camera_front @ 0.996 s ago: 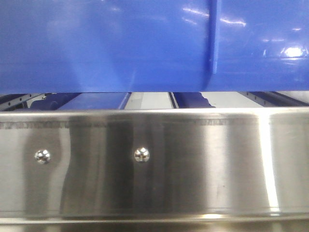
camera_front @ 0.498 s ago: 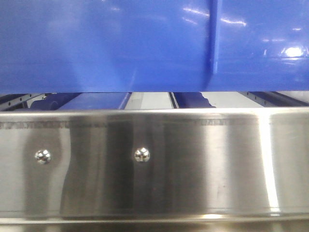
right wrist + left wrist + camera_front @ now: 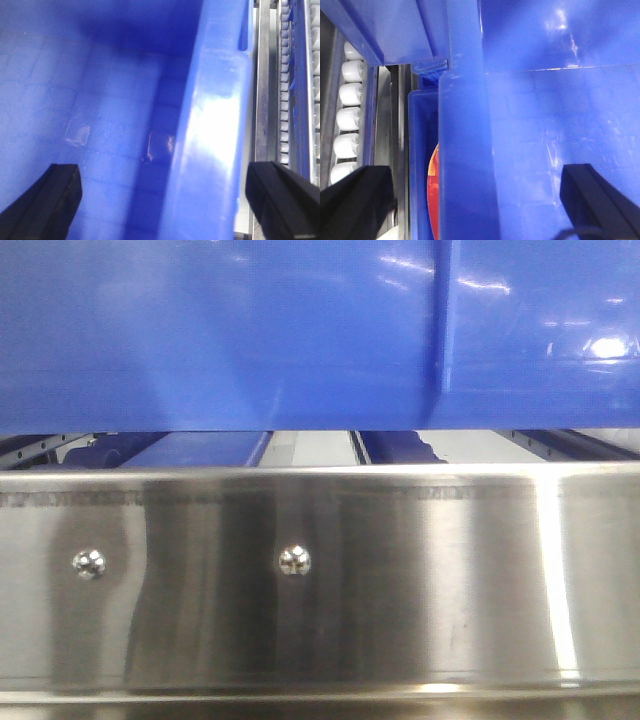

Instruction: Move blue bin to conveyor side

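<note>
The blue bin (image 3: 250,330) fills the top of the front view as a glossy wall with one vertical rib. In the left wrist view its thick rim (image 3: 467,150) runs up the frame, and my left gripper (image 3: 475,202) straddles it, open, one black finger (image 3: 360,197) outside and one inside over the bin floor. My right gripper (image 3: 164,202) is open too, spanning the opposite bin wall (image 3: 210,125), with one finger (image 3: 47,200) inside and the other beyond the rim. Neither pad touches the plastic. The conveyor side is in view.
A brushed stainless steel rail (image 3: 320,580) with two screw heads crosses the front view under the bin. White rollers (image 3: 350,110) line the left edge. Another blue bin holding an orange-red object (image 3: 432,190) sits beside the rim. A steel-framed roller track (image 3: 287,75) runs along the right.
</note>
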Available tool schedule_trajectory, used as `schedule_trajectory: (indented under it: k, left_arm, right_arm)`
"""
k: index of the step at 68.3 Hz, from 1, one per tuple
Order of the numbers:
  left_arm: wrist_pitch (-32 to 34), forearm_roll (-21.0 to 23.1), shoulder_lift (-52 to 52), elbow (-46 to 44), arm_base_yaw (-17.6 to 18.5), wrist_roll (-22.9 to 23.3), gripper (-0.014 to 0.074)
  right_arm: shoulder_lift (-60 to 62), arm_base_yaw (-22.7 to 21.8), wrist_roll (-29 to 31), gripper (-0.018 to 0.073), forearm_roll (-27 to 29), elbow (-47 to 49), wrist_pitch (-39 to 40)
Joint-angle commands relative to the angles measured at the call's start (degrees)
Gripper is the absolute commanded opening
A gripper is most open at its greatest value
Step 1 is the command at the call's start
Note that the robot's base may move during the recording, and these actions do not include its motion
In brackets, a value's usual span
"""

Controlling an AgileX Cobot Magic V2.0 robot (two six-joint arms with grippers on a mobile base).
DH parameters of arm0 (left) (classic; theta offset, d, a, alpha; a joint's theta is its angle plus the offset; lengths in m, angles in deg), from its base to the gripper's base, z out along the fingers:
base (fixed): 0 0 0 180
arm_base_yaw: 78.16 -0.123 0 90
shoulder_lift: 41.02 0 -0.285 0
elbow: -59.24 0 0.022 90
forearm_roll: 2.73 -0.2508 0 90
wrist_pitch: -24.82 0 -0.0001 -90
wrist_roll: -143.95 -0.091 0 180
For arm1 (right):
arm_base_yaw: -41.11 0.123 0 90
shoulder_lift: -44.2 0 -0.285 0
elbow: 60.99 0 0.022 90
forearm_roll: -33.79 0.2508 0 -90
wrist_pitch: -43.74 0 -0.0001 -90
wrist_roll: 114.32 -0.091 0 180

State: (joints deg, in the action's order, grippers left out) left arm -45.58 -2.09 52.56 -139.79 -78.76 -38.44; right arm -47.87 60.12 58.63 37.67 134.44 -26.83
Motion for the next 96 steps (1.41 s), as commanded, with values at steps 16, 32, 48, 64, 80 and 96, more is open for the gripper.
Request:
schedule_trajectory:
  k: [16,32,48,64,80,96]
  left_arm:
    - [0.4,0.3,-0.7,-0.5,-0.1,-0.3,0.0569]
    - [0.4,0.3,-0.7,-0.5,-0.1,-0.3,0.0569]
    - [0.4,0.3,-0.7,-0.5,-0.1,-0.3,0.0569]
    - [0.4,0.3,-0.7,-0.5,-0.1,-0.3,0.0569]
    - [0.4,0.3,-0.7,-0.5,-0.1,-0.3,0.041]
    - [0.4,0.5,-0.7,-0.5,-0.1,-0.3,0.0018]
  right_arm:
    - [-0.3,0.1,0.5,0.0549,-0.9,0.8,1.1]
    - [-0.3,0.1,0.5,0.0549,-0.9,2.0,1.0]
    - [-0.5,0.1,0.5,0.0549,-0.9,2.0,0.8]
    - [-1.8,0.1,0.5,0.0549,-0.9,2.0,0.6]
    - [-1.9,0.1,0.5,0.0315,-0.9,2.0,0.6]
    - [-1.9,0.1,0.5,-0.0073,-0.9,2.0,0.6]
